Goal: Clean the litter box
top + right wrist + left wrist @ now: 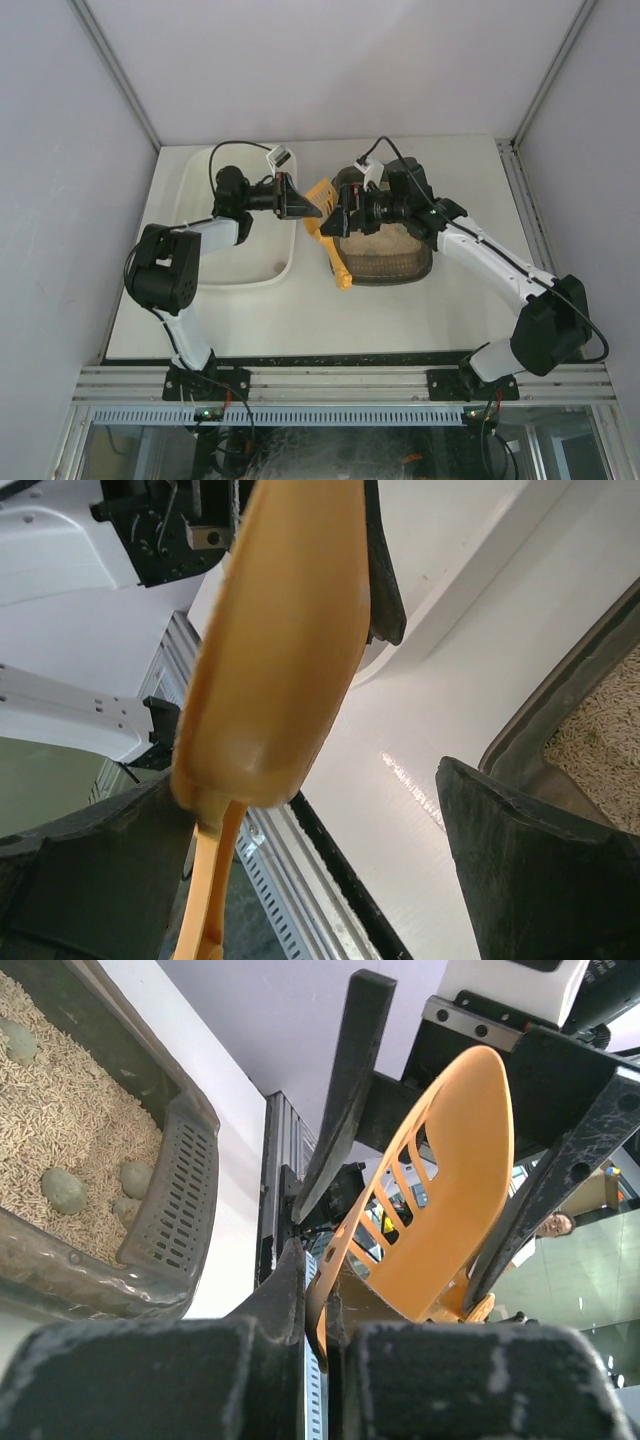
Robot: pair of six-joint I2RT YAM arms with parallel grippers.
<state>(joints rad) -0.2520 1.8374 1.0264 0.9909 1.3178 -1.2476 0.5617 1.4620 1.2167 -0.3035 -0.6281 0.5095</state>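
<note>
Looking down from the top camera, both arms meet over the middle of the table (400, 320), between the white tub (250, 262) on the left and the litter box (390, 270) on the right. The litter box is the dark brown-grey tray with the thick rounded rim. It sits on the table just right of the tub, partly under the right arm's wrist.

The left gripper (318, 1360) is clamped tight on an orange litter scoop (440, 1190). In the left wrist view its two black fingers pinch the near edge of the slotted head, and the head fans up and away from them. From above, the scoop's handle runs down toward the arm bases, along the left edge of the litter box.

The right gripper (300, 780) is spread as wide as it goes, with one finger on each side of the scoop. In its own camera the smooth orange back of the head fills the gap, close to the finger on the left of that view. I can't tell whether it touches that finger. There's plenty of daylight on the other side.

The left wrist view also shows the inside of the box: pale beige pellet litter (60, 1110) with a few grey-green lumps (65, 1190) lying on it. There's a slotted grid ledge (180, 1190) at the end of the box nearest the scoop.
</note>
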